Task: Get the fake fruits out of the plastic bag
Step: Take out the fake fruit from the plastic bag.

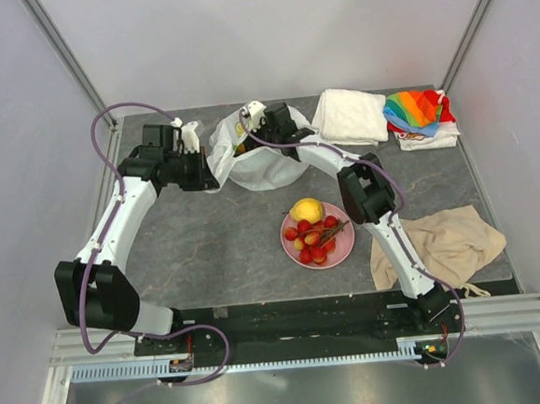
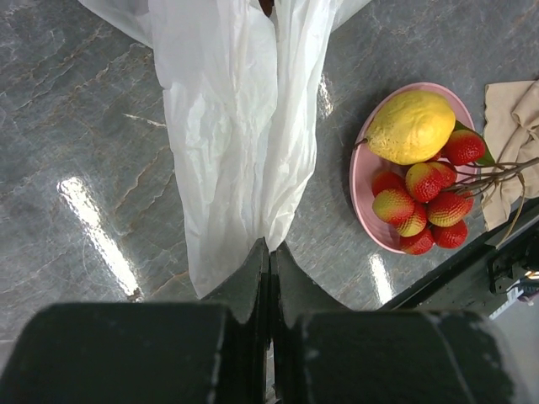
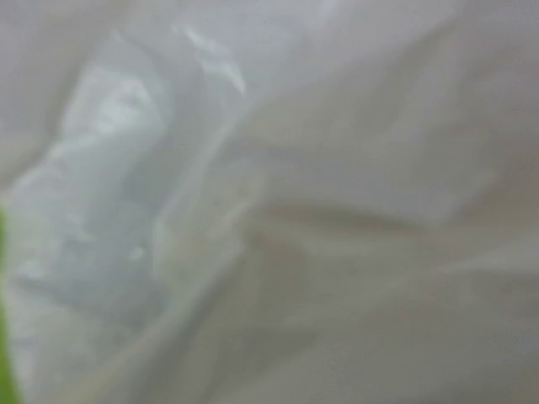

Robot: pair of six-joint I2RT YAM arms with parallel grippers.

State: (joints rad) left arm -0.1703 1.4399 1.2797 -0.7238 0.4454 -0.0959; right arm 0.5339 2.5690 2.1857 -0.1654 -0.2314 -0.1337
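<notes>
The white plastic bag (image 1: 258, 165) lies at the back middle of the table. My left gripper (image 1: 210, 177) is shut on the bag's left edge; in the left wrist view the jaws (image 2: 271, 249) pinch the bag (image 2: 227, 126). My right gripper (image 1: 245, 143) reaches into the bag's mouth, its fingertips hidden. The right wrist view shows blurred white plastic (image 3: 269, 202) and a strip of something green at the left edge. A yellow lemon (image 1: 306, 209) and a red cherry-like cluster (image 1: 315, 240) lie on the pink plate (image 1: 344, 249). The lemon (image 2: 410, 126), the cluster (image 2: 425, 210) and the plate (image 2: 360, 181) also show in the left wrist view.
A folded white cloth (image 1: 352, 114) and a rainbow cloth (image 1: 415, 111) lie at the back right. A beige cloth (image 1: 451, 244) lies at the front right, beside the plate, and shows in the left wrist view (image 2: 514, 135). White walls close the table on three sides.
</notes>
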